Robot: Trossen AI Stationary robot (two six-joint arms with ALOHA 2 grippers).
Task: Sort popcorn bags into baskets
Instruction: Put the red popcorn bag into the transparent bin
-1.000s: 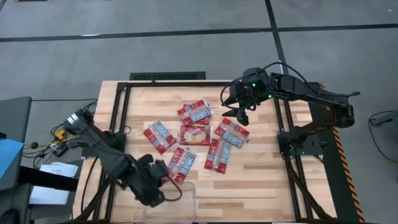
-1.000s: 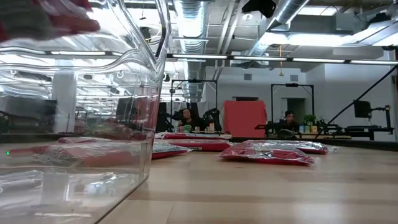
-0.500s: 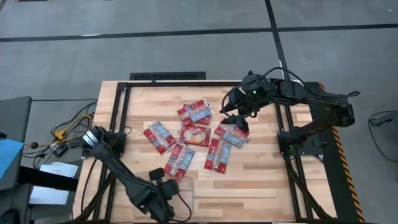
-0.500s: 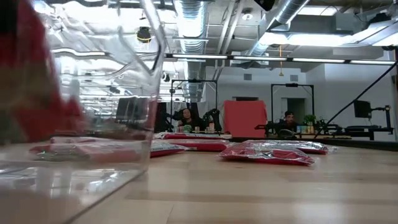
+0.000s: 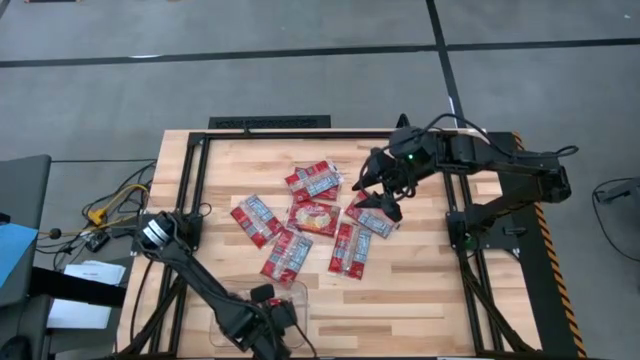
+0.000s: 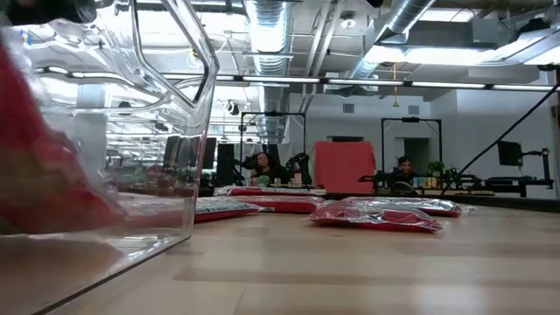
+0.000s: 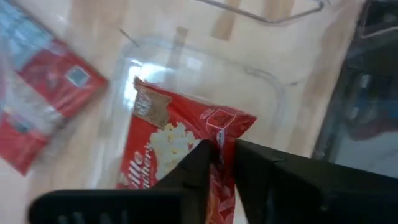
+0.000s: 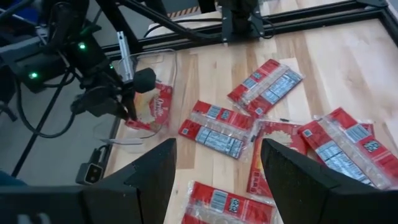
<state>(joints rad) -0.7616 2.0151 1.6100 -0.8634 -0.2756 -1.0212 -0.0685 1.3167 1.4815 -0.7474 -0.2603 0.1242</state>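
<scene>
At the worktop's [image 5: 420, 290] near edge, the left pincer [image 7: 221, 152] is pinching a red popcorn bag [image 7: 180, 146] by its edge — lying inside the clear tub [image 7: 273, 93]. Farther back, the right pincer [image 5: 374, 190] is hovering with fingers spread wide over the loose popcorn bags [image 5: 310, 215] — seven scattered mid-worktop, none in its grasp.

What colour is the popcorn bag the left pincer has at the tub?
Red, with a yellow-cream popcorn picture; the left wrist view shows it best.
</scene>
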